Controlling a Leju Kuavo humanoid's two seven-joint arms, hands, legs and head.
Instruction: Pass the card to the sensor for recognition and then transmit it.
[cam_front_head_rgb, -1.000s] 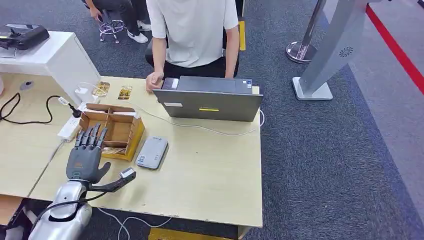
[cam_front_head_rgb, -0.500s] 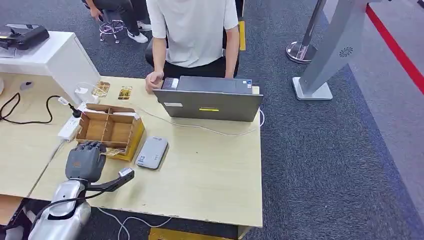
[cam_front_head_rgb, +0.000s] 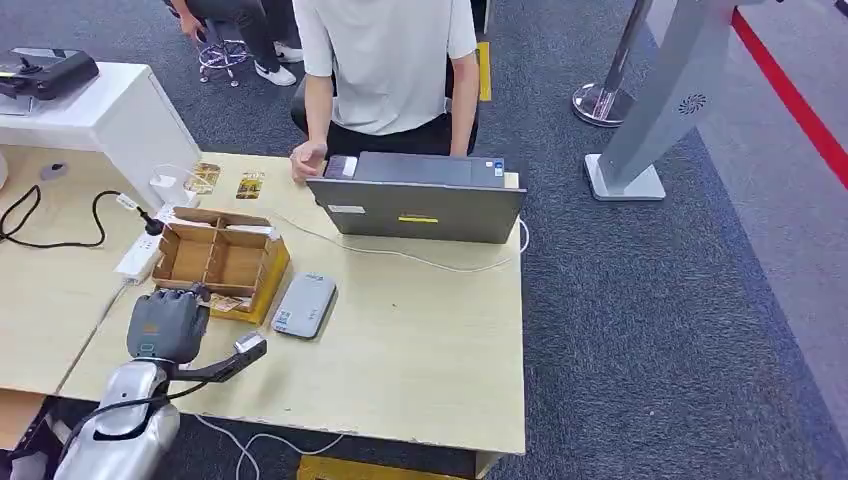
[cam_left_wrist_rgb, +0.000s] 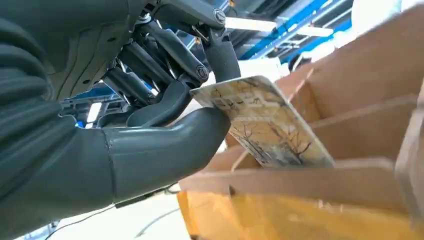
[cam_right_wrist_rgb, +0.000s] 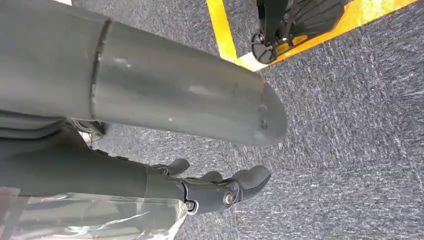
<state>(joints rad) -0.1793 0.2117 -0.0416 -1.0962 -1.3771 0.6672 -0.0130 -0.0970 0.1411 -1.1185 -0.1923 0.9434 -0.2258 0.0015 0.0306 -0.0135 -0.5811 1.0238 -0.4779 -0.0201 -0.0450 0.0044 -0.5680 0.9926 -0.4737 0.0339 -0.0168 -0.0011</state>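
left hand (cam_front_head_rgb: 166, 322) is pinching the card (cam_left_wrist_rgb: 260, 122) between thumb and fingers, right at the near edge of the cardboard box (cam_front_head_rgb: 222, 262). the grip looks shallow, so i'd guess it could slip or snag on a divider. the grey reader (cam_front_head_rgb: 304, 304) is sitting just beside the box, laptop (cam_front_head_rgb: 420, 205) and person beyond. right hand (cam_right_wrist_rgb: 220, 192) is hanging open, holding nothing.

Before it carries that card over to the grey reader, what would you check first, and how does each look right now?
1. Card pinched by left hand: ok.
2. Card lifted free of the cardboard box: not yet.
3. Table path to the grey reader unobstructed: ok.
4. Reader switched on: cannot tell.
5. Person behind the laptop away from the reader: ok.
6. Right hand hanging over the floor, out of the way: ok.
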